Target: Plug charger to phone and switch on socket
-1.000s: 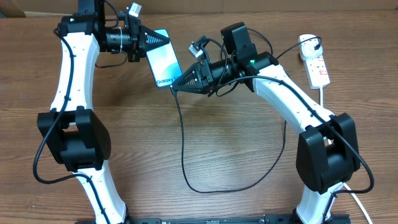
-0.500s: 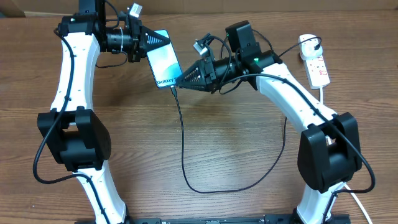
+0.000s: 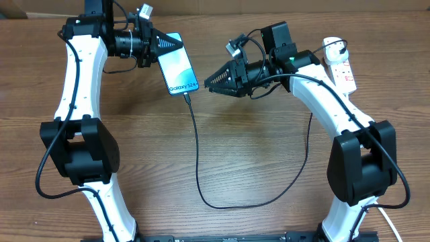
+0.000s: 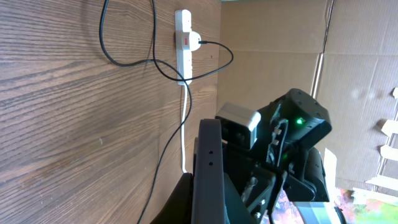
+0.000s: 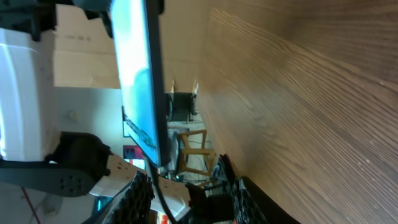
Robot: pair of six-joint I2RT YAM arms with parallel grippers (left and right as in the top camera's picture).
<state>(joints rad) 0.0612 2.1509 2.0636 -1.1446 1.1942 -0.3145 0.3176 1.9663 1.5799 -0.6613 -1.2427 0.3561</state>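
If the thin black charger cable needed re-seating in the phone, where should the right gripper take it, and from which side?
Likely the small black connector tip at the lower edge of the slim blue-screened phone, since the thin black cable below lies slack. Come from the robot's right, where the open right gripper points toward it; the left gripper holds the phone's top end.

Clear gap right of phone (image 3: 179, 72), up to right gripper (image 3: 208, 87). Below phone, charger cable (image 3: 197, 154) drops and loops over table (image 3: 154, 168) (snag risk low down).
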